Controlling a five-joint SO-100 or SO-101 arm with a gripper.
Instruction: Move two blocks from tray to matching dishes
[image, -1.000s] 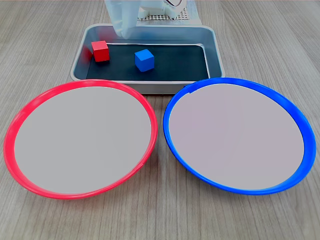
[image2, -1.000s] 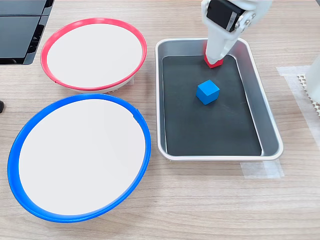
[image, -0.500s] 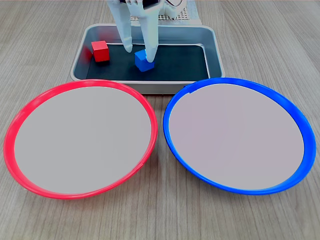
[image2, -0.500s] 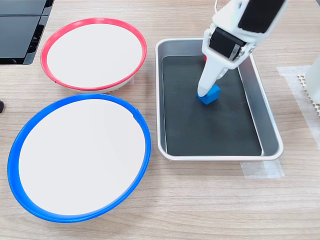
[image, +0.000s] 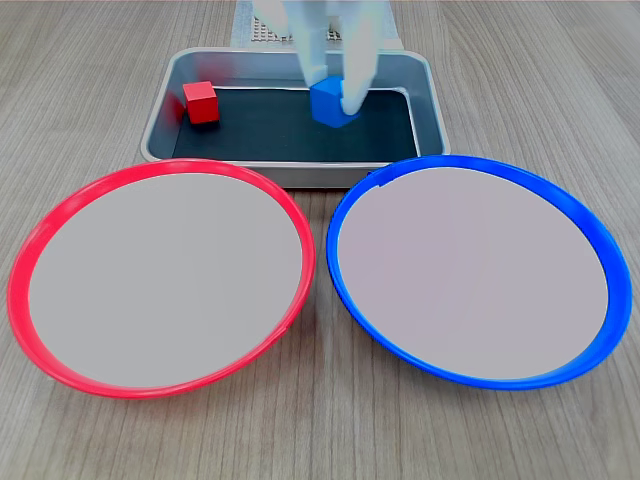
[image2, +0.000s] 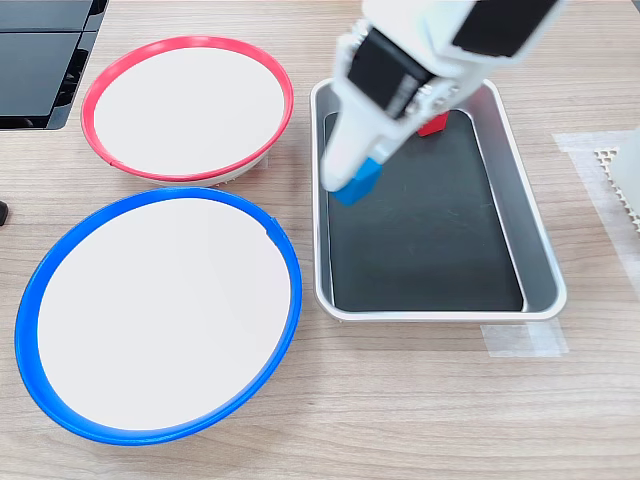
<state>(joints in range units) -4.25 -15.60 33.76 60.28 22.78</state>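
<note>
A: What do you get in the first exterior view?

B: Your blue block (image: 331, 102) sits upper centre, a small bright cube pinched between the white jaws of the gripper (image: 335, 98), over the tray (image: 432, 110). The red block (image: 201, 102) rests in the tray's left end.

A: And in the second exterior view?

B: The arm slants down from the upper right; you see the blue block (image2: 358, 183) held over the tray's left wall (image2: 320, 200), beside the blue-rimmed dish (image2: 160, 315) and red-rimmed dish (image2: 188, 108) on the counter (image2: 400, 400).
</note>
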